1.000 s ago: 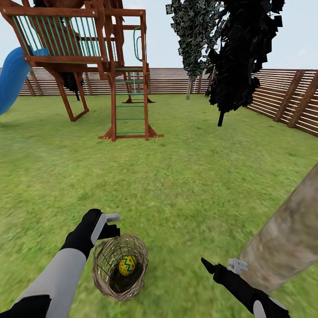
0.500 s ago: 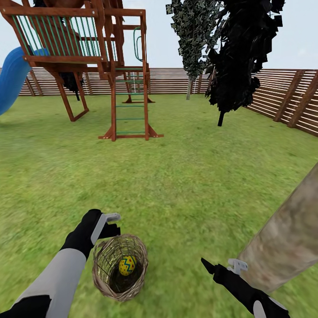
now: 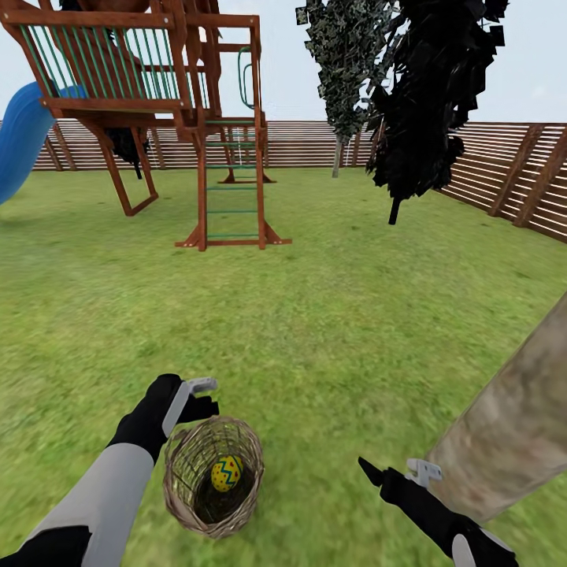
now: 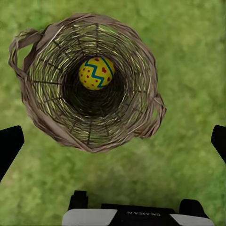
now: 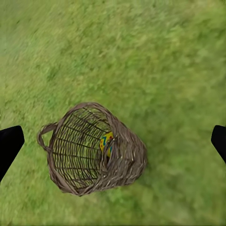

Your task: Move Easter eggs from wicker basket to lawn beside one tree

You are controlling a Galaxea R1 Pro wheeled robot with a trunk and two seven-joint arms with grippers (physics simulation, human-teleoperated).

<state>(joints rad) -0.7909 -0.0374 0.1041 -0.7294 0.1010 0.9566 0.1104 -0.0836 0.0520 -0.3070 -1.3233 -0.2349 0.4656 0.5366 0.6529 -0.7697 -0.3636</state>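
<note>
Wicker basket (image 3: pixel 213 477) stands on the lawn (image 3: pixel 331 315), low in the head view between the two arms. One Easter egg (image 3: pixel 227 473) lies at the bottom of the basket: yellow, blue-green zigzag band, red dots. Left wrist view looks straight down into the basket (image 4: pixel 89 84); egg (image 4: pixel 96 73) sits slightly off-centre on the weave. Only one egg is visible inside.

Left end effector (image 3: pixel 197 398) hovers just above and behind the basket rim, near it but not inside. Fingers spread wide, one finger (image 4: pixel 9 146) at each edge of the left wrist view, nothing between them.

Right end effector (image 3: pixel 390 472) hangs over grass, well apart from the basket, just beside the thick grey-beige tree trunk (image 3: pixel 512 425). Fingers likewise spread and empty; its wrist view shows the basket (image 5: pixel 89 150) from the side, egg (image 5: pixel 106 143) partly visible through the weave.

Background: wooden playset (image 3: pixel 157 102) with blue slide (image 3: pixel 20 142), slatted fence (image 3: pixel 504 173), dark tree (image 3: pixel 425 102).
</note>
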